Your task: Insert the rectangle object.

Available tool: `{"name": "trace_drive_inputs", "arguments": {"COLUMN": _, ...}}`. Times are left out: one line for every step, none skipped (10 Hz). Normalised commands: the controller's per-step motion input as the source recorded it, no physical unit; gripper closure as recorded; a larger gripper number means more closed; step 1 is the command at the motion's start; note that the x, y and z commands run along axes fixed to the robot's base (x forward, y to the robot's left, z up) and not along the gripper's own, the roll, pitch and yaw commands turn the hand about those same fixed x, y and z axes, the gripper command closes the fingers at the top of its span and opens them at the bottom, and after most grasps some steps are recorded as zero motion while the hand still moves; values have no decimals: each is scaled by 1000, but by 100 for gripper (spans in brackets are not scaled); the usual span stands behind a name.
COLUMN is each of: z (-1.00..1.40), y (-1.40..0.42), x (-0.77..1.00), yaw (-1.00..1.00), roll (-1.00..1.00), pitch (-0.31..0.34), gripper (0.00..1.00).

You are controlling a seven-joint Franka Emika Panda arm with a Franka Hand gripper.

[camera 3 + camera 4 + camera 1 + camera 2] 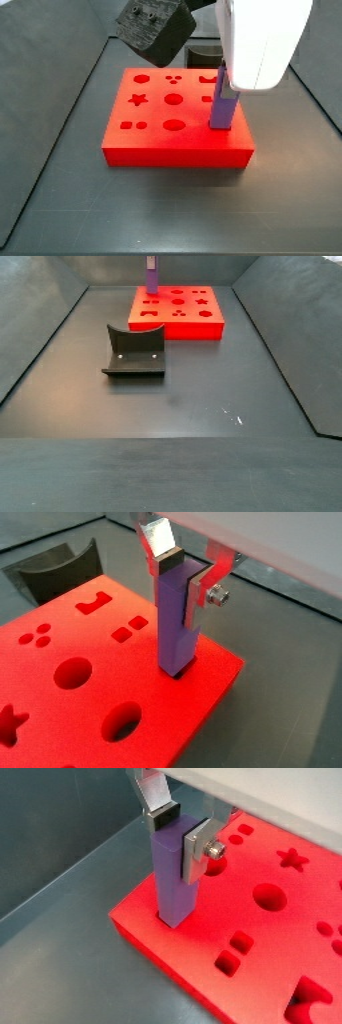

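Even overhead light; soft shadows; wrist views slightly blurred, low resolution.

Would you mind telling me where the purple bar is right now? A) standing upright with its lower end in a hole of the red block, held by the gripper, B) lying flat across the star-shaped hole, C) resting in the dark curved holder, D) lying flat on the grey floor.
A: in both wrist views the purple bar stands upright between the fingers of the gripper, its lower end in the red block near an edge.
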Motion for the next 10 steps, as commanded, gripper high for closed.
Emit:
{"name": "trace_drive_inputs", "arguments": {"z": 0, "y": -100, "x": 0, "yaw": 334, "roll": -111, "pitch": -54, "gripper": 100}}
{"name": "trace_drive_inputs", "arguments": {"z": 0, "y": -189, "x": 0, "yaw": 300, "roll": -74, "pitch": -53, "gripper": 100}}
{"name": "trace_drive_inputs", "arguments": {"z": -69, "y": -14, "x": 106, "yaw": 149, "roll": -49, "pitch": -74, "gripper": 100}}
{"name": "trace_drive_inputs", "arguments": {"z": -186, "y": 40, "x": 37, "yaw": 49, "roll": -59, "pitch": -93, "gripper": 100}}
{"name": "trace_drive_inputs", "arguments": {"z": -269, "y": 200, "x": 0, "yaw": 0, "roll": -120, "pitch": -101, "gripper": 100}}
{"name": "trace_drive_inputs", "arguments": {"z": -337, "y": 171, "x": 29, "yaw": 11, "roll": -200, "pitch": -56, "gripper": 100}}
{"name": "trace_drive_inputs", "arguments": {"z": -603, "y": 114, "x": 0, "yaw": 0, "roll": -281, "pitch": 3, "gripper": 100}}
{"name": "trace_drive_inputs", "arguments": {"z": -503, "y": 183, "x": 0, "yaw": -40, "roll": -340, "pitch": 23, "gripper": 100}}
{"name": "trace_drive_inputs", "arguments": {"z": -749, "y": 126, "x": 0, "yaw": -43, "roll": -216, "pitch": 0, "gripper": 100}}
{"name": "trace_drive_inputs", "arguments": {"z": -806, "y": 0, "x": 0, "yaw": -20, "roll": 0, "pitch": 11, "gripper": 100}}
